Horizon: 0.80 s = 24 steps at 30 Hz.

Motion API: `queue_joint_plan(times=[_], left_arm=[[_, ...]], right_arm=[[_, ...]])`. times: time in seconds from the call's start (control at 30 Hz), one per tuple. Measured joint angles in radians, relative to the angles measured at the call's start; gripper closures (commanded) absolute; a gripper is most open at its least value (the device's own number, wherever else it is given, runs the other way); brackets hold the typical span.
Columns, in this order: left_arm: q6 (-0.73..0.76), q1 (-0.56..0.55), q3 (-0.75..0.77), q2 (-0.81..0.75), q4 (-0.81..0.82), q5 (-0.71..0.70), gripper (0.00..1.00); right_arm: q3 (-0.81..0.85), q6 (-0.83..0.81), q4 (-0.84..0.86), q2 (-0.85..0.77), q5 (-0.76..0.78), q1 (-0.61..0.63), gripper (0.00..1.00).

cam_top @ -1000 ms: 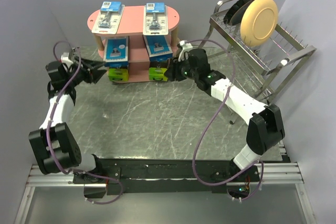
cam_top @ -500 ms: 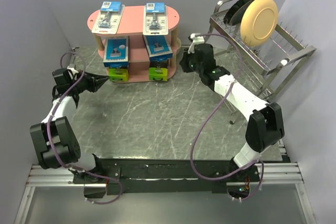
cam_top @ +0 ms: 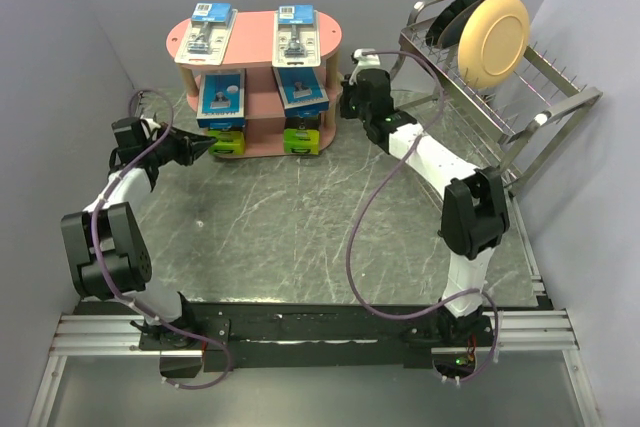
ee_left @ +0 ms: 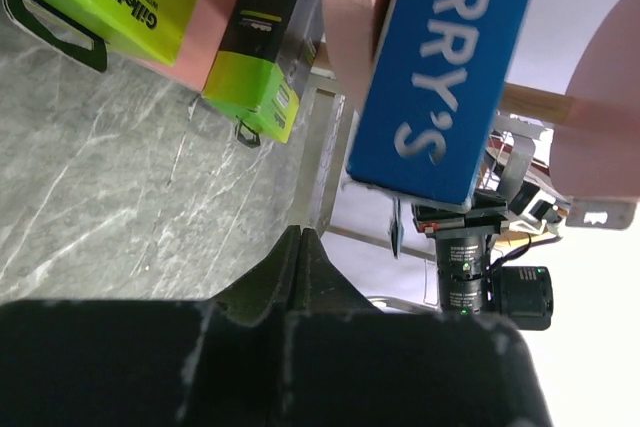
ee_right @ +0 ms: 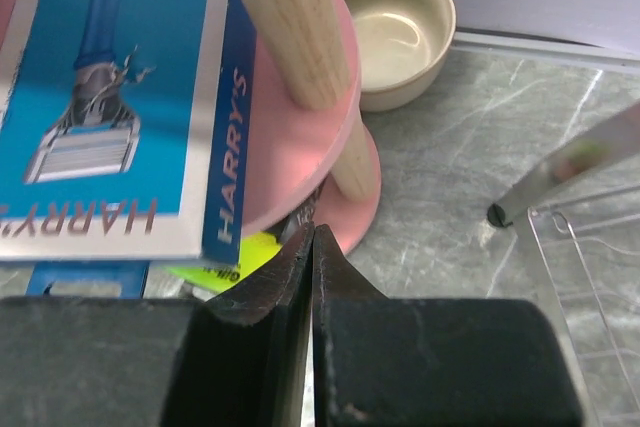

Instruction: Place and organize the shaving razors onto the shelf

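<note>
**Shelf** (cam_top: 256, 39): pink, three tiers, at the far centre of the tabletop (cam_top: 300, 217). It carries all six shaving razors in two columns, and none lies on the tabletop.

**Top tier:** left blister pack (cam_top: 209, 29) and right blister pack (cam_top: 297, 31).
**Middle tier:** left blue-carded pack (cam_top: 222, 97) and right blue-carded pack (cam_top: 301, 89).
**Bottom tier:** left lime-ended box (cam_top: 228, 140) and right lime-ended box (cam_top: 301, 140).
Every pack's long axis runs far-to-near, with its front end towards the arms.

**Left hand** (ee_left: 301, 239): fingers pressed together, holding nothing. It sits well above the tabletop, just beside the shelf's left front corner. The left lime-ended box lies ahead of it and a little to the right.

**Right hand** (ee_right: 311, 237): fingers pressed together, holding nothing. It is at the shelf's right end, near a wooden post (ee_right: 290, 37), with a bowl (ee_right: 392, 27) beyond.

**Assessment:** placing looks complete. If any pack needs straightening, the left column falls to the left arm and the right column to the right.

**Also present:** dish rack (cam_top: 500, 117), well apart on the right.
</note>
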Motion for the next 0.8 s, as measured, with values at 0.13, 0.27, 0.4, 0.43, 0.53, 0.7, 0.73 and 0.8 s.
queue_joint_plan(times=[0.13, 0.27, 0.4, 0.43, 0.53, 0.7, 0.73, 0.8], left_arm=[[0.0, -0.008, 0.026, 0.03, 0.0, -0.001, 0.99], [-0.002, -0.013, 0.062, 0.05, 0.003, -0.005, 0.99], [-0.004, -0.016, 0.09, 0.068, 0.01, -0.011, 0.98], [-0.004, -0.016, 0.097, 0.072, 0.01, -0.011, 0.98], [-0.005, -0.019, 0.112, 0.09, 0.012, -0.018, 0.98], [-0.006, -0.031, 0.129, 0.114, 0.016, -0.025, 0.97], [-0.006, -0.034, 0.135, 0.121, 0.016, -0.026, 0.97], [-0.008, -0.037, 0.144, 0.132, 0.017, -0.026, 0.97]], right_arm=[[0.035, 0.004, 0.008, 0.038, 0.001, 0.0, 0.91], [0.056, 0.012, 0.011, 0.05, -0.002, 0.003, 0.91], [0.071, 0.026, 0.019, 0.051, -0.006, 0.008, 0.91], [0.072, 0.028, 0.019, 0.051, -0.008, 0.01, 0.91], [0.074, 0.037, 0.018, 0.051, -0.018, 0.023, 0.91], [0.074, 0.05, 0.018, 0.051, -0.034, 0.042, 0.9], [0.074, 0.053, 0.018, 0.051, -0.037, 0.045, 0.91], [0.074, 0.056, 0.018, 0.051, -0.041, 0.049, 0.9]])
